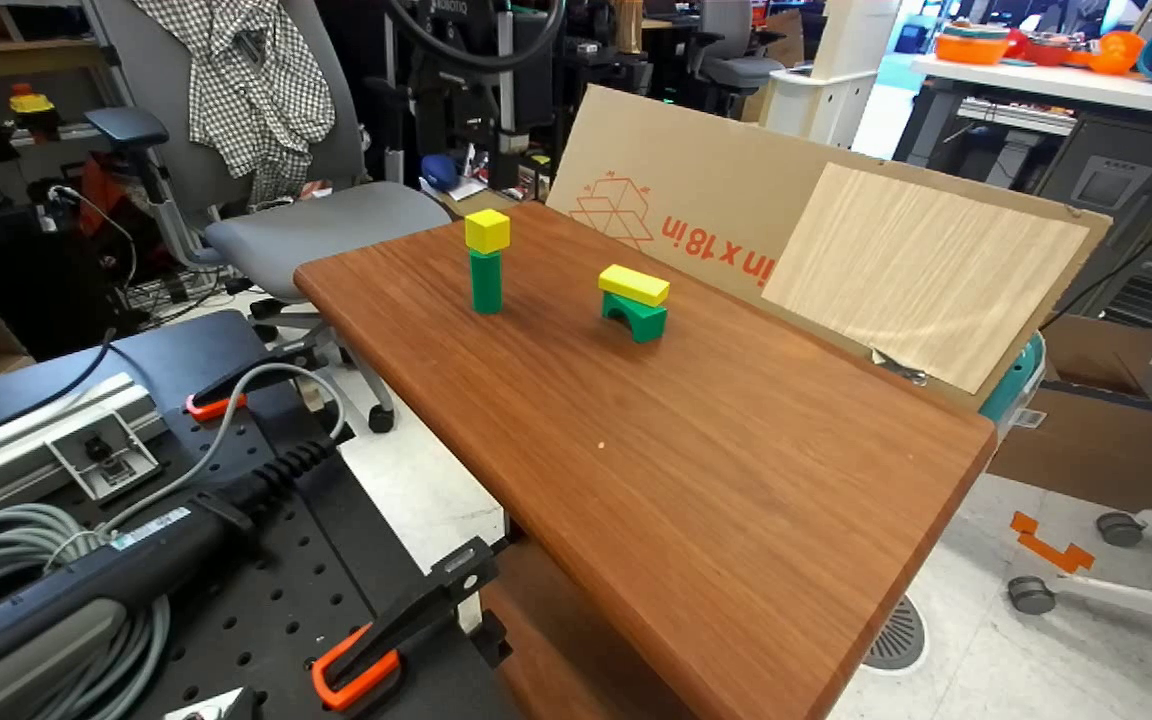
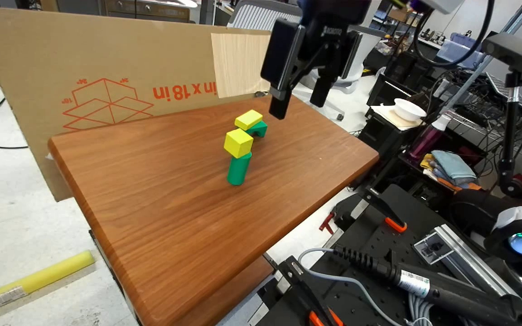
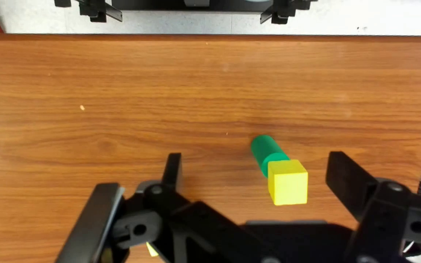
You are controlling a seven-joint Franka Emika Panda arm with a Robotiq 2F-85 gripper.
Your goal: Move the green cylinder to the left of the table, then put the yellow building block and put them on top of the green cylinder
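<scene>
Wrist view shows the jaws spread wide & well apart above the brown tabletop [image 3: 181, 91], w/ the yellow cube [image 3: 289, 185] stacked on top of the upright green cyl [image 3: 268, 151], & both exterior views show a flat yellow block [image 1: 634, 285] lying on a green arch [image 1: 648, 319] nearby.

Free table [image 1: 736, 450] around two yellow-topped obstacles: green cylinder [image 1: 486, 284], green arch [image 1: 644, 316].

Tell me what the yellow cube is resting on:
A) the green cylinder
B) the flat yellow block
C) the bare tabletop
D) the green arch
A: in both exterior views the yellow cube sits on top of the upright green cylinder, with the open gripper apart from both.
</scene>
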